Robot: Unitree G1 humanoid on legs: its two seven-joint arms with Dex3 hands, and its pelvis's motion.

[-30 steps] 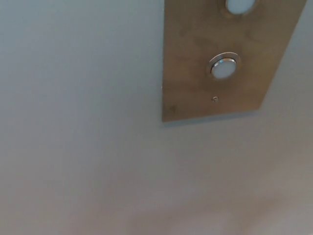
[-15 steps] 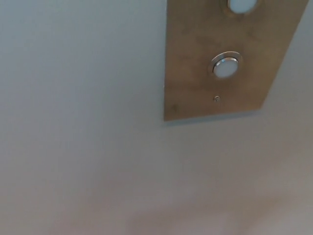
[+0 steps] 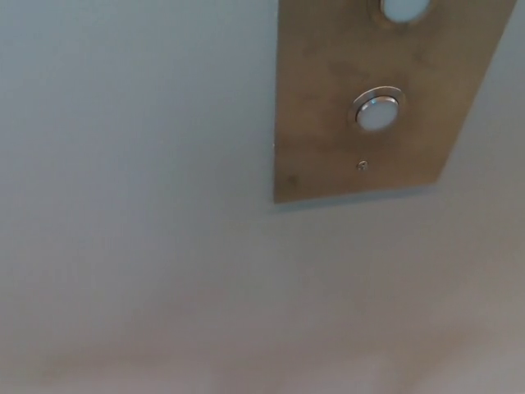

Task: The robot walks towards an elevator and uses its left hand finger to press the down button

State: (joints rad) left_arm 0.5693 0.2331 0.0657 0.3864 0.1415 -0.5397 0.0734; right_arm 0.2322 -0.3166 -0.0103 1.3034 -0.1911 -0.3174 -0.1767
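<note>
Head camera close to wall (image 3: 123,205), perhaps just below button panel (image 3: 320,98)

2 buttons (image 3: 378,112) on wall panel (image 3: 328,107)

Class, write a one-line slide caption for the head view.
Metal panel on a pale wall, lower button fully visible, upper button cut off.

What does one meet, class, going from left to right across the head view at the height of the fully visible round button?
pale wall → metal panel → round button → panel again → wall again
</note>
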